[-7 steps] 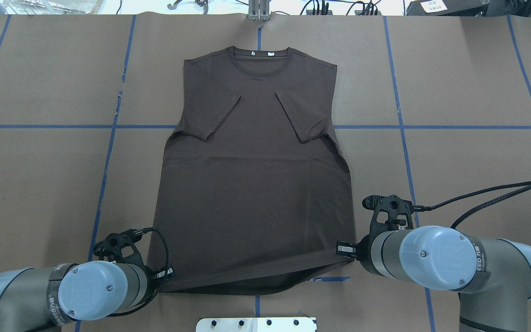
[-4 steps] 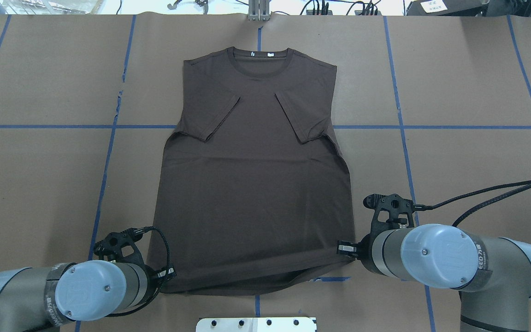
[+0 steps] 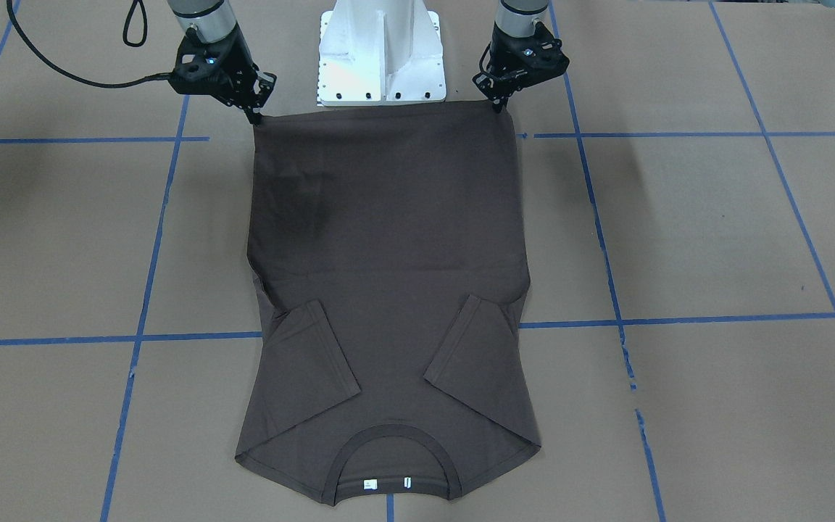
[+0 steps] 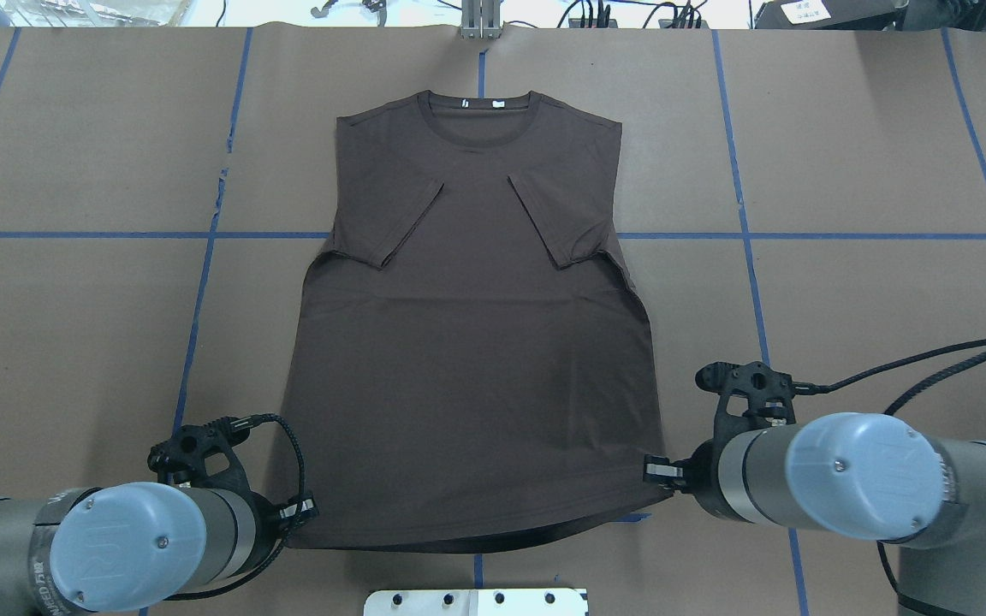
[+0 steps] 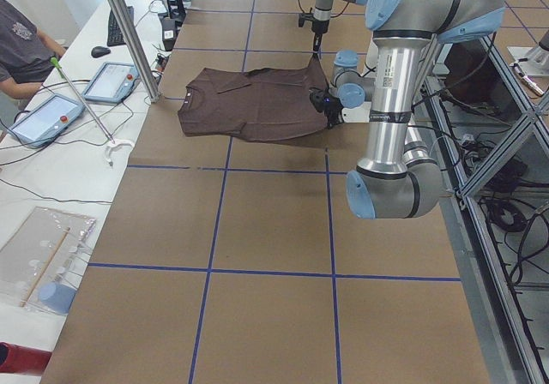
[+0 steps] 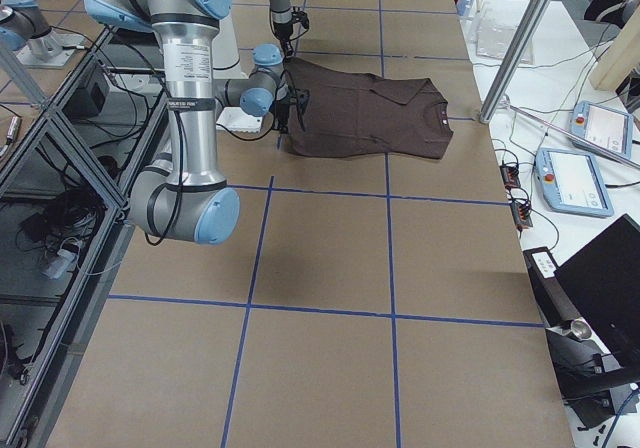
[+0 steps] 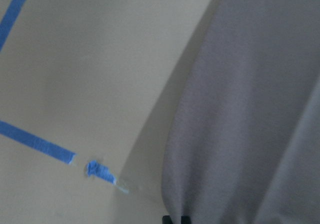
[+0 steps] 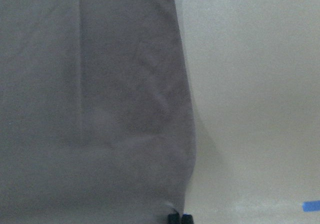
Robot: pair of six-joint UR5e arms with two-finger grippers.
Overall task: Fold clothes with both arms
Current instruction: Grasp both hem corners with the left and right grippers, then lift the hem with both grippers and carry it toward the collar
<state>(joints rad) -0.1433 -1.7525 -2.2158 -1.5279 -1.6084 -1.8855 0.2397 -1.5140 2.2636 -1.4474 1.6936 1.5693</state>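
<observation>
Left gripper [image 3: 499, 109] and right gripper [image 3: 254, 117] each pinch a hem corner of the dark brown short-sleeved T-shirt [image 3: 388, 232]; best they lift evenly, hem taut.

1 camera behind my shoulders looks forward and down; 1 opposite faces me steeply. 2 more look along the brown paper-covered table [image 5: 274, 230] from its ends, farther off. My 2 wrist cameras sit very close to the dark brown short-sleeved T-shirt [image 7: 240, 109], which all 6 views share.
</observation>
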